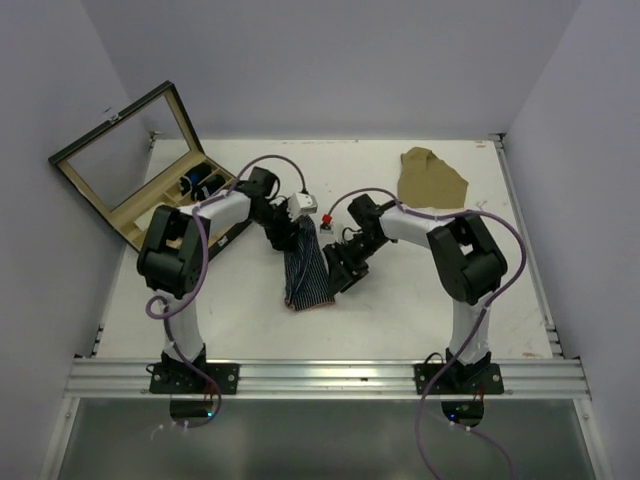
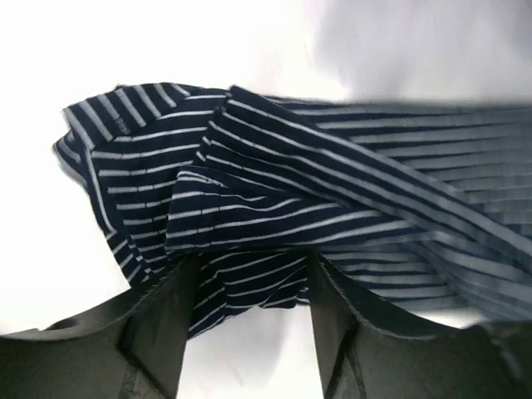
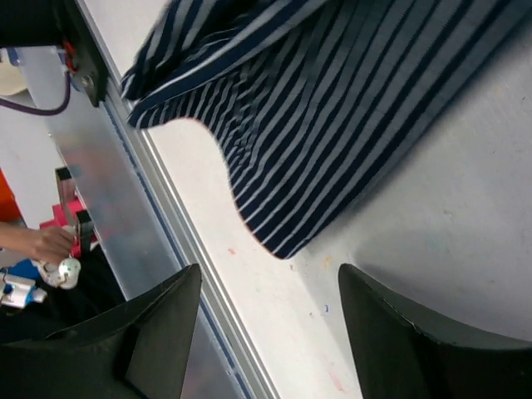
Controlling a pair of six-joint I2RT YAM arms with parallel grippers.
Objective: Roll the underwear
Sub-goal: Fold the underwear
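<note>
Right gripper (image 3: 266, 283): spread wide, gripping nothing; sits low over table (image 3: 465, 249), just short of the hem of the striped underwear (image 3: 332, 108). Arm folded, elbow high, reaching toward frame centre.

Left gripper (image 2: 249, 268): spread, a striped fold lying between the fingers, not pinched. Arm bent, wrist tipped down onto the cloth's far end.

Underwear: crumpled, mid-frame, between both grippers.

Beyond: open case (image 1: 118, 118) upper left; tan cloth (image 1: 430, 180) upper right.

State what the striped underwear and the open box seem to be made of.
Underwear: soft knitted cloth, perhaps cotton, matt; it folds and bunches freely. Box: rigid dark frame, wood or plastic, unclear which; clear lid panel, glass or acrylic, as one sees straight through it.
</note>
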